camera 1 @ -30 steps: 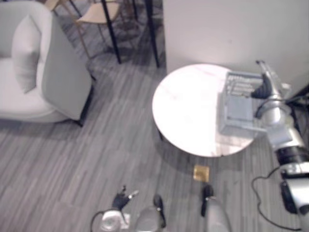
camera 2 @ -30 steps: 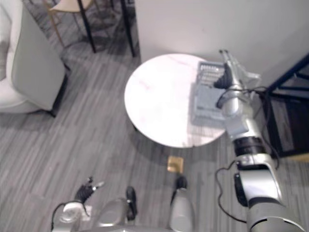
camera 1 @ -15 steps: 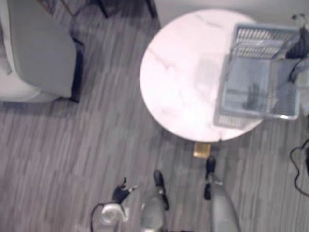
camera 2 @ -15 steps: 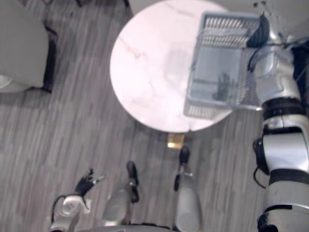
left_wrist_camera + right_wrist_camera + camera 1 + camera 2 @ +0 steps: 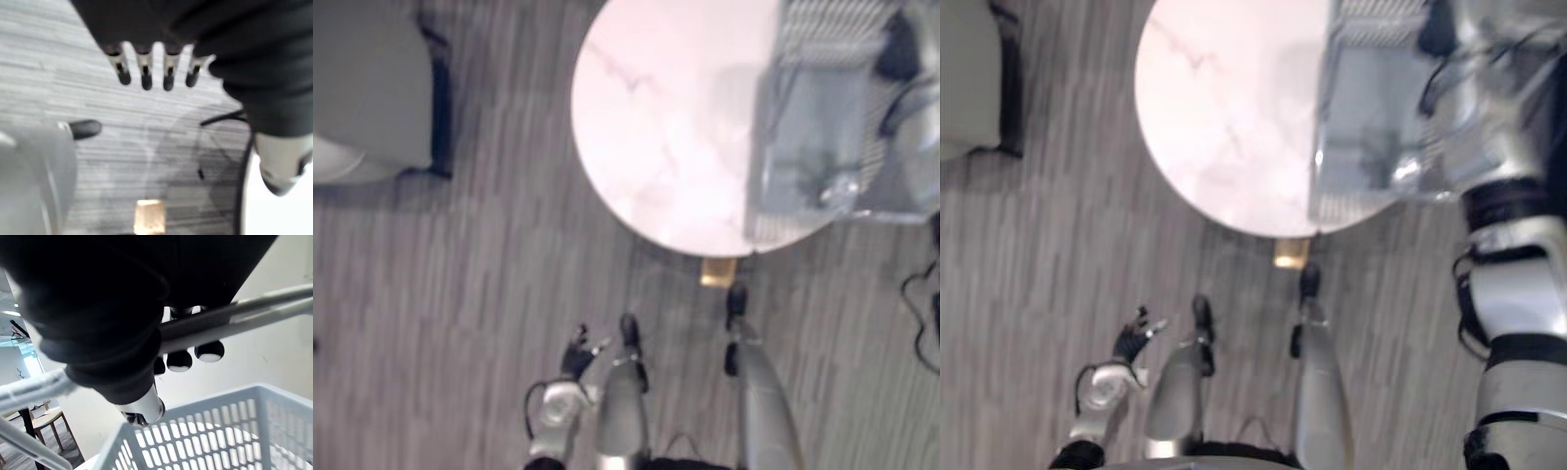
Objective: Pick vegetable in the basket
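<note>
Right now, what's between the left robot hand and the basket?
In the left eye view, between the left robot hand and the basket lie grey floor, then the round white table, its top bare. A small tan square lies nearby.

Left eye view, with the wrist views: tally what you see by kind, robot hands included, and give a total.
Round white table: 1
Basket: 1
Grey armchair: 1
Brass-coloured square on the floor: 1
Robot hands: 2 (left hand open, right hand curled round the Basket's handle)
Total: 6
</note>
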`<state>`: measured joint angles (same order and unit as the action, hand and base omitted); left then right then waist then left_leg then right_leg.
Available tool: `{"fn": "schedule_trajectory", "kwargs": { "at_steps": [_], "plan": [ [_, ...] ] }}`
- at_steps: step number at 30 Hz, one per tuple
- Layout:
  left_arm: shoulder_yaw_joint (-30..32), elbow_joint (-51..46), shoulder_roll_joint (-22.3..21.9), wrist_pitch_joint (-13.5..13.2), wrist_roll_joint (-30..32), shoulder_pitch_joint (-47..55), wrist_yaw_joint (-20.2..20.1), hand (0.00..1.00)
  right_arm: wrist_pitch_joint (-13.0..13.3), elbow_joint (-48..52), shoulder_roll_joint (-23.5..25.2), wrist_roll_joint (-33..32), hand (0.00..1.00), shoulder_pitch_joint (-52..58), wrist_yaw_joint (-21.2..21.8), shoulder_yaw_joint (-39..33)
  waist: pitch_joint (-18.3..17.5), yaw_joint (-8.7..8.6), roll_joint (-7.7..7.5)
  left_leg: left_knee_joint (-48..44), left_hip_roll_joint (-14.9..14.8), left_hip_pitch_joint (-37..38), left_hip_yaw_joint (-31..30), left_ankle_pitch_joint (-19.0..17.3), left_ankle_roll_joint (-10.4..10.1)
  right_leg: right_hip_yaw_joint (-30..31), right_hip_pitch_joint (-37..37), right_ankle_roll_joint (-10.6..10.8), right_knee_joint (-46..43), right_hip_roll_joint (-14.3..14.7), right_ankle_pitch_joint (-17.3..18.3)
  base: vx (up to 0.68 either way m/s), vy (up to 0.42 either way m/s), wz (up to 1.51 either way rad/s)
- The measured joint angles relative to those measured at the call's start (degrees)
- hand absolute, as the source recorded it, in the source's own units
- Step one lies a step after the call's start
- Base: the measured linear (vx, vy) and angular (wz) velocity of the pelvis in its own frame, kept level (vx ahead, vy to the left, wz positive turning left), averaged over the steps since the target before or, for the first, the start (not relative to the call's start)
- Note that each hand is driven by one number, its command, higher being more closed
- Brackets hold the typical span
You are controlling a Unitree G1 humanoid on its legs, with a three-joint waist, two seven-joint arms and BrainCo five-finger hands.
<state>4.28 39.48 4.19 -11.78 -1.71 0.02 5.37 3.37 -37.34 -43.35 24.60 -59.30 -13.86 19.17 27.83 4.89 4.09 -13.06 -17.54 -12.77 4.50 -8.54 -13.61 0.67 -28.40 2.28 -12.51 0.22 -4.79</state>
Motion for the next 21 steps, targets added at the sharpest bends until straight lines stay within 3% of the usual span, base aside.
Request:
{"fn": "schedule_trajectory", "kwargs": {
  "at_steps": [1,3,5,6,7,8,10,11,12,13,14,15,16,17,18,19,20,21],
  "plan": [
    [-0.1,0.2,-0.3,0.2,-0.4,0.0,0.0,0.0,0.4,3.7,1.7,-0.7,1.0,5.9,1.0,-2.8,-0.2,-0.48,-0.95,-0.8,-0.3,2.4,-0.7,-2.3,-0.1,0.8,1.7,0.1,-0.5,0.8,0.4,0.01,0.092,-0.74],
    [-0.8,0.9,-0.1,0.3,-0.3,-0.1,-0.3,0.0,1.1,9.7,6.4,-2.7,1.0,19.2,2.5,-10.0,-1.9,-3.24,-3.63,-1.0,0.3,6.2,0.1,-5.6,-0.4,3.2,4.7,1.1,1.0,1.2,-0.1,-0.01,0.184,-0.62],
    [-2.2,2.3,2.0,0.7,0.6,-0.2,-1.3,0.0,0.7,14.7,11.6,-5.0,1.0,31.5,3.1,-17.7,-3.9,-5.51,-6.62,-1.0,2.5,8.5,3.7,-6.5,1.0,6.7,7.2,3.2,5.7,0.3,-2.4,-0.04,0.182,-0.64],
    [-2.6,2.7,2.5,0.8,0.9,-0.3,-1.8,0.0,0.6,16.5,12.9,-5.3,1.0,34.9,3.1,-20.1,-4.4,-6.21,-7.15,-1.0,3.2,9.2,4.7,-6.8,1.5,7.7,8.0,3.5,6.9,-0.3,-3.0,-0.04,0.194,-0.73],
    [-2.9,3.5,3.6,1.0,2.2,-0.3,-2.6,0.0,0.6,19.1,15.5,-5.5,1.0,40.6,3.4,-24.5,-4.9,-7.0,-7.86,-1.3,4.5,11.1,7.4,-7.4,2.6,7.6,9.1,2.4,8.3,-1.6,-2.5,-0.02,0.219,-1.11],
    [-2.7,4.4,4.0,1.5,3.6,-0.3,-3.5,0.0,0.2,19.6,18.3,-5.4,1.0,45.0,3.5,-28.2,-5.4,-7.72,-6.84,-0.6,3.6,13.9,11.8,-7.2,3.9,-0.7,8.7,-3.3,5.1,-3.7,1.4,0.01,0.199,-1.27],
    [-1.9,4.6,5.2,2.1,5.4,0.3,-4.1,0.0,-0.5,19.5,20.0,-4.5,1.0,48.5,3.5,-29.0,-6.1,-7.89,-6.85,-0.2,4.0,18.0,16.5,-7.4,3.7,-12.2,6.7,-7.2,-9.0,-6.6,3.8,0.11,0.103,-1.34],
    [-1.5,4.5,5.9,2.6,5.4,1.2,-4.3,0.0,-0.9,19.4,21.1,-4.1,1.0,51.0,3.6,-28.9,-7.1,-7.58,-7.61,-1.4,4.5,20.0,19.0,-7.5,3.5,-19.8,7.5,-9.7,-11.9,-8.2,5.2,0.12,0.077,-1.72],
    [-0.4,4.6,6.2,2.8,5.4,2.1,-4.5,0.0,-1.4,19.1,22.1,-4.0,1.0,52.4,4.3,-28.1,-7.6,-7.36,-7.77,-4.4,4.5,20.5,21.0,-7.7,4.2,-24.2,8.3,-14.1,-11.2,-8.0,2.8,-0.05,0.068,-2.4],
    [0.6,4.9,7.4,3.1,5.7,2.4,-4.8,0.0,-1.4,18.1,24.6,-4.0,1.0,52.7,4.7,-27.9,-8.9,-6.32,-8.28,-3.3,6.4,19.1,21.9,-10.9,7.3,-22.6,8.7,-16.3,-4.3,-4.7,-3.3,-0.2,0.032,-2.92],
    [0.5,5.2,7.3,2.9,6.8,2.7,-5.5,0.0,-1.5,18.2,26.0,-4.2,1.0,52.8,4.7,-28.4,-10.2,-6.14,-6.75,4.3,5.8,19.6,26.4,-5.8,7.7,-27.7,9.6,-16.7,-6.4,-4.6,2.1,-0.26,0.001,-2.66],
    [0.6,5.4,7.5,3.0,7.0,2.7,-5.7,0.0,-1.5,17.9,26.6,-4.3,1.0,52.9,4.6,-28.4,-11.0,-6.36,-7.19,4.3,6.4,20.6,29.5,-5.7,7.4,-31.7,9.8,-14.9,-10.8,-7.5,7.5,-0.18,-0.025,-2.18],
    [-0.1,5.5,7.2,3.1,7.0,2.6,-5.7,0.0,-1.2,16.4,26.6,-4.4,1.0,53.1,4.5,-28.3,-12.2,-6.72,-6.37,3.9,6.3,21.2,33.4,-5.7,7.4,-37.8,11.8,-9.4,-14.8,-11.6,13.2,-0.05,-0.049,-1.91],
    [-1.4,5.5,7.1,3.0,7.0,2.2,-5.8,0.0,-1.2,15.1,26.6,-4.4,1.0,53.0,4.5,-28.3,-13.3,-6.44,-5.56,3.6,5.6,21.9,37.7,-5.7,7.4,-42.1,13.3,-7.3,-15.7,-14.6,14.7,0.01,-0.065,-1.86],
    [-1.8,5.5,7.1,3.0,7.0,2.3,-5.8,0.0,-1.3,14.5,26.8,-4.5,1.0,52.8,4.6,-28.0,-13.8,-6.16,-5.23,3.0,5.2,22.0,39.5,-5.7,7.3,-43.7,13.8,-6.5,-15.2,-15.7,14.6,0.07,-0.148,-1.98],
    [-1.8,5.9,7.1,3.0,7.0,2.3,-5.8,0.0,-1.3,14.0,28.3,-4.6,1.0,52.5,4.9,-27.7,-14.1,-6.18,-5.18,0.5,3.8,22.5,43.1,-5.7,7.3,-44.0,15.0,-2.6,-12.1,-15.9,13.8,0.08,-0.183,-1.52],
    [-1.7,6.6,7.1,3.1,7.0,2.4,-5.8,0.0,-1.3,13.7,29.1,-4.7,1.0,52.7,4.9,-27.7,-14.1,-6.19,-5.1,-1.3,2.6,22.8,44.4,-5.7,7.2,-42.9,15.0,-2.9,-10.9,-14.0,14.1,0.14,-0.303,-1.76],
    [-0.9,8.0,6.6,3.2,7.0,2.4,-5.7,0.0,-1.6,12.7,29.8,-4.7,1.0,53.6,4.9,-27.7,-14.5,-6.14,-4.41,-8.1,-1.0,23.1,45.4,-5.2,6.5,-39.5,15.9,-4.0,-8.9,-10.3,14.2,0.21,-0.338,-1.8]
  ]
}}
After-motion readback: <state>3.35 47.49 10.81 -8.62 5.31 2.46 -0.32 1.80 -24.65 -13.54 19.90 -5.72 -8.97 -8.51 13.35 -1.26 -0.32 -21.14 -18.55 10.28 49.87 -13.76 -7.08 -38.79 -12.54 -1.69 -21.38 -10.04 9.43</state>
